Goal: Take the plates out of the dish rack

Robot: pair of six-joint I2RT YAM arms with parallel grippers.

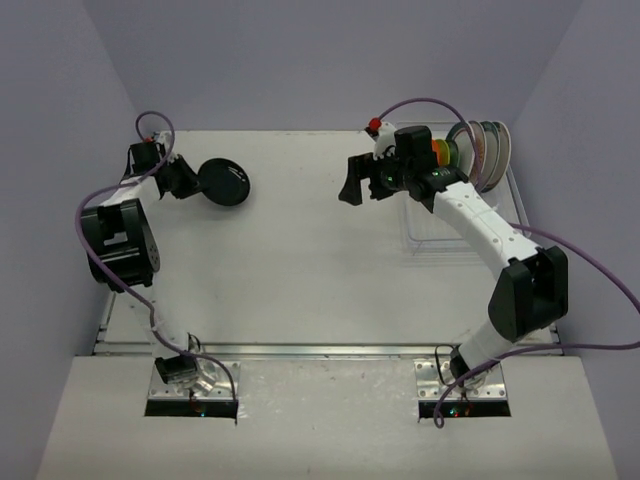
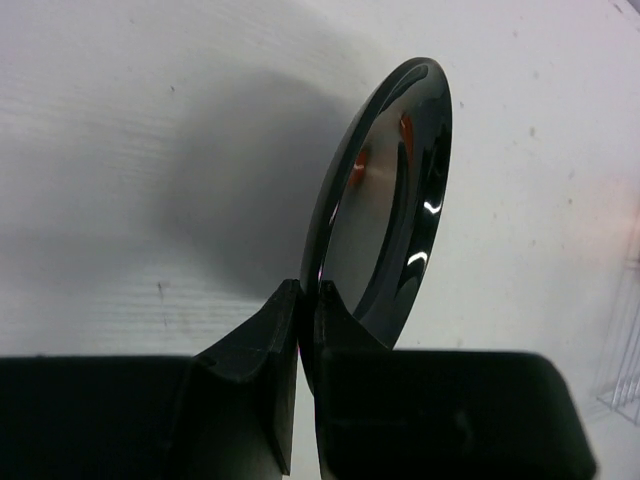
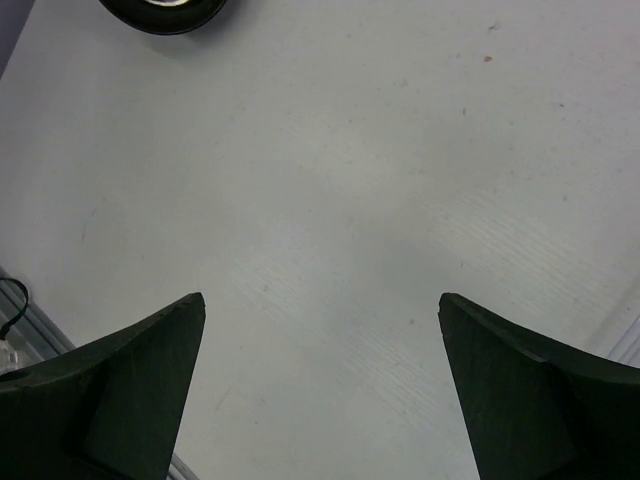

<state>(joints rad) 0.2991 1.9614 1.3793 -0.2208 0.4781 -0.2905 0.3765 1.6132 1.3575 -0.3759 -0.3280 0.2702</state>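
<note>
The black plate [image 2: 390, 200] has its rim pinched between the left jaws.

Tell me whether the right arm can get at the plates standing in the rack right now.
Probably yes. The right arm has open, empty jaws over the table beside the rack, and the upright plates at its far end stand uncovered.

Two claws: the left claw [image 1: 192, 180] and the right claw [image 1: 352, 183]. One black plate [image 1: 223, 182], pinched by its rim in the left claw. One dish rack [image 1: 430, 245], behind the right claw. Standing in it are one orange plate [image 1: 439, 152], one green plate [image 1: 450, 153], and some larger pale plates [image 1: 490, 145], packed too tightly to count. One counter [image 1: 300, 280].
</note>
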